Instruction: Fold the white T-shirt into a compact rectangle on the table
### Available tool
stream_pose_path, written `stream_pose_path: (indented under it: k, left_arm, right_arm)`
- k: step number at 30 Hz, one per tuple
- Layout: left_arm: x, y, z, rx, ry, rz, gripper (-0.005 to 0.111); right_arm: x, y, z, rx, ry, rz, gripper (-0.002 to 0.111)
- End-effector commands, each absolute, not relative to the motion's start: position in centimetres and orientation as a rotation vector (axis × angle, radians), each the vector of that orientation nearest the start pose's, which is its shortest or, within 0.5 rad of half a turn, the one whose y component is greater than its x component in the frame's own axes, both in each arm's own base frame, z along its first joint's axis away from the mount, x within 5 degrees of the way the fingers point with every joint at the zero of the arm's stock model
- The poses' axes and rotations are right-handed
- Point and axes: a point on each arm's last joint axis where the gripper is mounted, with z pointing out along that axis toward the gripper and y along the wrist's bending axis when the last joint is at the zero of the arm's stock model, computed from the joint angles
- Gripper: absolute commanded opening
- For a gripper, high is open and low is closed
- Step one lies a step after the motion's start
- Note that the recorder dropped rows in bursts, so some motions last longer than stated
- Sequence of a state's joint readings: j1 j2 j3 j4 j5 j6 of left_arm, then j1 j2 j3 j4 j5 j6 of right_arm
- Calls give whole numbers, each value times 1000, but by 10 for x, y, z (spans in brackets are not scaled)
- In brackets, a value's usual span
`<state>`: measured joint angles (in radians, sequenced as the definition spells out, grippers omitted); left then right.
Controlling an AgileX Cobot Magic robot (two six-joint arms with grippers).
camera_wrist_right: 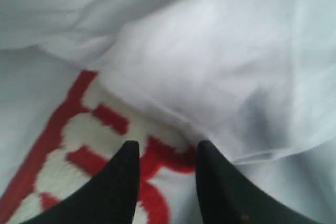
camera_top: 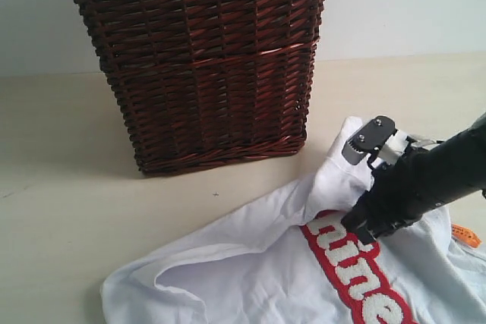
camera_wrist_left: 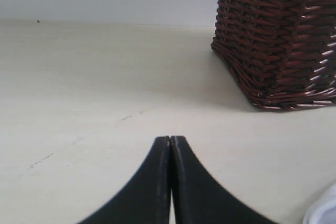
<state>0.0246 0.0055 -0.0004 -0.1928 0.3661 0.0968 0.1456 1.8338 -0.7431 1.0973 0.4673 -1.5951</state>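
Note:
The white T-shirt (camera_top: 228, 271) lies crumpled on the table (camera_top: 61, 172) at the lower right, its red-outlined lettering (camera_top: 349, 271) facing up and an orange tag (camera_top: 465, 234) at the right edge. My right gripper (camera_top: 357, 227) reaches down onto the shirt at the top end of the lettering. In the right wrist view the right gripper (camera_wrist_right: 167, 153) is open, its fingertips apart over the lettering (camera_wrist_right: 89, 145), just below a raised fold of cloth (camera_wrist_right: 210, 77). My left gripper (camera_wrist_left: 170, 139) is shut and empty above bare table (camera_wrist_left: 105, 93); a bit of the shirt (camera_wrist_left: 323, 211) shows at the frame's corner.
A tall dark wicker basket (camera_top: 205, 66) with a lace-trimmed lining stands at the back of the table, just behind the shirt's upper fold; the basket (camera_wrist_left: 278, 35) also shows in the left wrist view. A pale wall (camera_top: 395, 5) runs behind the table.

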Motion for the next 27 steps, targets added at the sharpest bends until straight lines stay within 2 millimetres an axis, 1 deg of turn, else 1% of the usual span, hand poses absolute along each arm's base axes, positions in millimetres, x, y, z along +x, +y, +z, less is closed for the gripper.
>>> stream_pose_path:
  k: [1, 5, 6, 9, 13, 16, 18, 19, 21, 23, 24, 26, 27]
  left_arm:
    - [53, -5, 181, -41, 1839, -106, 0]
    - [53, -5, 181, -41, 1839, -106, 0]
    - [53, -5, 181, -41, 1839, -106, 0]
    - [53, -5, 181, -41, 1839, -106, 0]
    - [53, -5, 181, -41, 1839, -106, 0]
    - [53, -5, 181, -41, 1839, -106, 0]
    - [53, -5, 181, -41, 1839, -106, 0]
    - [53, -5, 181, -41, 1839, -106, 0]
    - [53, -5, 181, -41, 1839, -106, 0]
    - [53, -5, 181, -41, 1839, -106, 0]
    - [53, -5, 181, -41, 1839, -106, 0]
    - [53, -5, 181, -41, 1839, -106, 0]
    - [53, -5, 181, -41, 1839, -106, 0]
  right_arm:
    - [315, 82, 110, -874, 2394, 403, 34]
    - [347, 89, 125, -652, 2293, 462, 31]
    - [352, 90, 130, -606, 2276, 475, 31]
    - [357, 91, 137, -598, 2249, 485, 29]
    - [355, 90, 141, -594, 2246, 470, 27]
    - [350, 86, 149, -624, 2242, 401, 27]
    - [343, 82, 159, -714, 2220, 321, 27]
    - [338, 80, 165, -792, 2197, 276, 27]
    - [328, 73, 170, -925, 2177, 219, 27]
    - [323, 63, 166, -940, 2227, 202, 26]
    - [322, 55, 158, -927, 2275, 190, 23]
    - [324, 40, 143, -841, 2374, 180, 14]
    - [326, 32, 134, -767, 2423, 177, 8]
